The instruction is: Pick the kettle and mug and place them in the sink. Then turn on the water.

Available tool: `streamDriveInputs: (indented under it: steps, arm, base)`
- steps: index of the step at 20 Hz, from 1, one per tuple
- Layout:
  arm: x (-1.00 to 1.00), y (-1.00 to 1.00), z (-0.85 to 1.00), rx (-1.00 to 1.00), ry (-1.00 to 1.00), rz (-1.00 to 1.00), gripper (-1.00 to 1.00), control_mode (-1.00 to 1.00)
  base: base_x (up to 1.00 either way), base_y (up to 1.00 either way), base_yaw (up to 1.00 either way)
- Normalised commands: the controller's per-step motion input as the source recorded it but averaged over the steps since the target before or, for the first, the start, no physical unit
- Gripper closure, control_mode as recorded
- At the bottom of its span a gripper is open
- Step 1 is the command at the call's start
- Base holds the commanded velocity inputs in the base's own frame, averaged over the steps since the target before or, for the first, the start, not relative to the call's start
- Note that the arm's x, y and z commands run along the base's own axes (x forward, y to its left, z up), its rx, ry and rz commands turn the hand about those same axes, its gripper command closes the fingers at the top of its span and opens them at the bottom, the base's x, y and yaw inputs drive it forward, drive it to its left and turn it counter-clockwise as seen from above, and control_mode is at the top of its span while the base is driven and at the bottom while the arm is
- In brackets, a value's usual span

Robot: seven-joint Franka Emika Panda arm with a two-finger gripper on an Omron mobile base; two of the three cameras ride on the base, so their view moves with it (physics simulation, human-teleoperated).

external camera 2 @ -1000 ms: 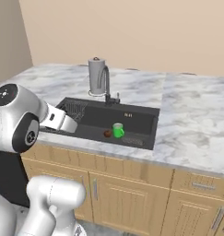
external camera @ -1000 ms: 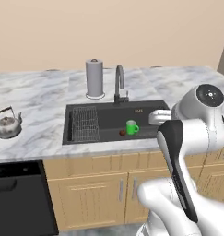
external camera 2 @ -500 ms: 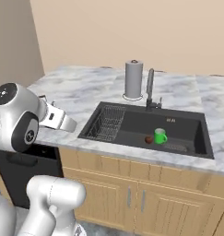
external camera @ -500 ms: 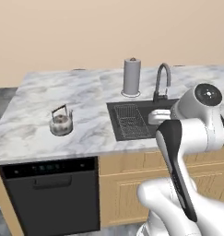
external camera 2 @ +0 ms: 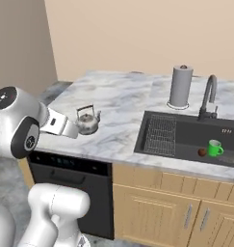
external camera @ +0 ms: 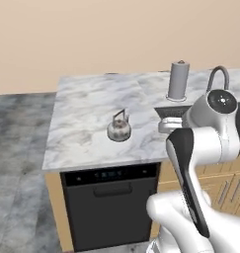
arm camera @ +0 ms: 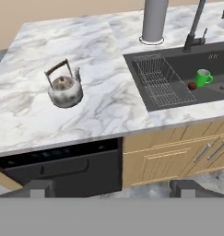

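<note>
The silvery kettle (arm camera: 63,90) stands upright on the white marble counter, left of the sink (arm camera: 175,99); it also shows as the kettle (external camera: 119,128) and the kettle (external camera 2: 87,121). The green mug (arm camera: 203,77) sits upright inside the dark sink, right of the wire rack (arm camera: 162,83), and appears again as the mug (external camera 2: 214,147). My gripper (arm camera: 112,188) is open and empty, held back from the counter front and above the dishwasher. In the right base view the gripper (external camera 2: 72,131) hangs just left of the kettle, apart from it. No water runs from the curved faucet (arm camera: 194,27).
A tall grey paper-towel roll (arm camera: 155,20) stands behind the sink next to the faucet. A black dishwasher (arm camera: 58,161) fills the cabinet front under the kettle, with wooden cabinet doors (arm camera: 178,152) to its right. The counter's left end (external camera: 52,143) drops off to floor.
The base has driven left along the counter, so the whole scene slid right. The kettle now sits ahead of the arm and the sink off to the right. The gripper stays open.
</note>
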Motion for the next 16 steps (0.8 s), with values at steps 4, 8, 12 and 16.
streamDriveInputs:
  steps: [4,8,12,16]
  arm:
    - [0.00,0.00,0.00,0.00,0.00,0.00,-1.00,1.00]
    - [0.00,0.00,0.00,0.00,0.00,0.00,-1.00,1.00]
    - [0.00,0.00,0.00,0.00,0.00,0.00,-1.00,1.00]
    - [0.00,0.00,0.00,0.00,0.00,0.00,-1.00,1.00]
  base:
    - [0.27,0.48,-0.06]
    - [0.45,0.38,-0.09]
    - [0.42,0.48,-0.07]
    - [0.37,0.54,-0.04]
